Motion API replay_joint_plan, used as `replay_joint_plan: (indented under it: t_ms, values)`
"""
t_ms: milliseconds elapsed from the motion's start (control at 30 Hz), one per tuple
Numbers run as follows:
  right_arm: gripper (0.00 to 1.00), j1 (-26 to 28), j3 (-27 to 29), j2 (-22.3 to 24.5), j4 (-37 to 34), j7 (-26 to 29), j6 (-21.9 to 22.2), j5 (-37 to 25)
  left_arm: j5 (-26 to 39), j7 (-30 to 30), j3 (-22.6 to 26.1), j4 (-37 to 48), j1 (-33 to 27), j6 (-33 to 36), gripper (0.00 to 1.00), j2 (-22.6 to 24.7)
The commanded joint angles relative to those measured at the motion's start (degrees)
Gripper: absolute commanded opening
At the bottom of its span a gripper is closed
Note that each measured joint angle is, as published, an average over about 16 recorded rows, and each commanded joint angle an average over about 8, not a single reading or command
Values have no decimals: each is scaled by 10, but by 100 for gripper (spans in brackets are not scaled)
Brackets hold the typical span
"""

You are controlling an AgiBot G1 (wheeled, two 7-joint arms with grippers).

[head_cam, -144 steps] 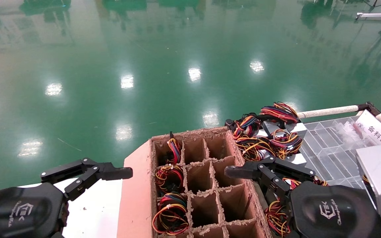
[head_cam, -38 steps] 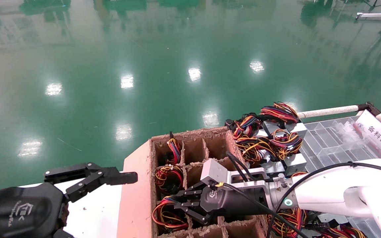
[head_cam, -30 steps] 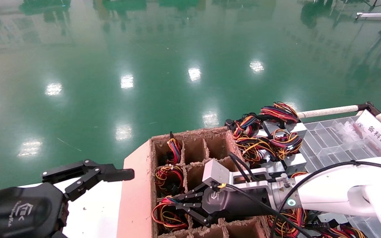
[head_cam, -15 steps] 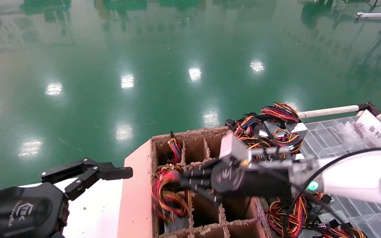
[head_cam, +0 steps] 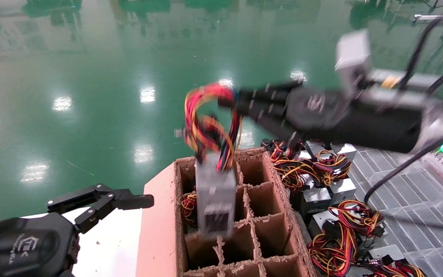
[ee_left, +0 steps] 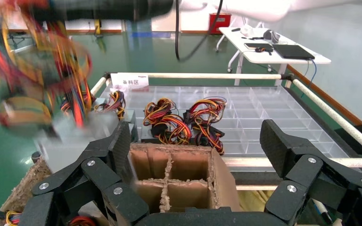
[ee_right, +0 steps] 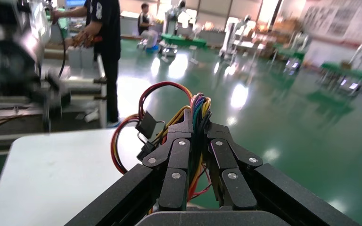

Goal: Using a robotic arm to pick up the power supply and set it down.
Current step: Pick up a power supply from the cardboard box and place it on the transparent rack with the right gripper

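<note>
Power supply (head_cam: 214, 200) has been drawn up out of the cardboard divider box (head_cam: 244, 215) and is dangled above it by its wire bundle (head_cam: 208, 123), pinched in the right gripper's (head_cam: 237, 104) closed fingers, while the left gripper (head_cam: 102, 202) is parked open, so set-down remains.

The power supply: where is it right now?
In the head view the power supply hangs by its wires from the right gripper, above the cardboard divider box's left column.
</note>
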Motion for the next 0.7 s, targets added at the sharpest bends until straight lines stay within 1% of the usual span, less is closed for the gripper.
replay_joint_plan:
  t_ms: [33, 133, 267, 500, 700]
  values:
    - [0, 14, -1, 14, 21, 15, 2, 19, 0, 0, 0, 0, 0, 0, 100, 0]
    - [0, 42, -8, 38, 21, 26, 5, 20, 0, 0, 0, 0, 0, 0, 100, 0]
    - [0, 85, -21, 72, 6, 29, 10, 3, 0, 0, 0, 0, 0, 0, 100, 0]
    - [0, 164, -52, 124, -18, 12, 10, -54, 0, 0, 1, 0, 0, 0, 100, 0]
    - [0, 218, -95, 159, -9, -2, 4, -112, -1, 0, 1, 0, 0, 0, 100, 0]
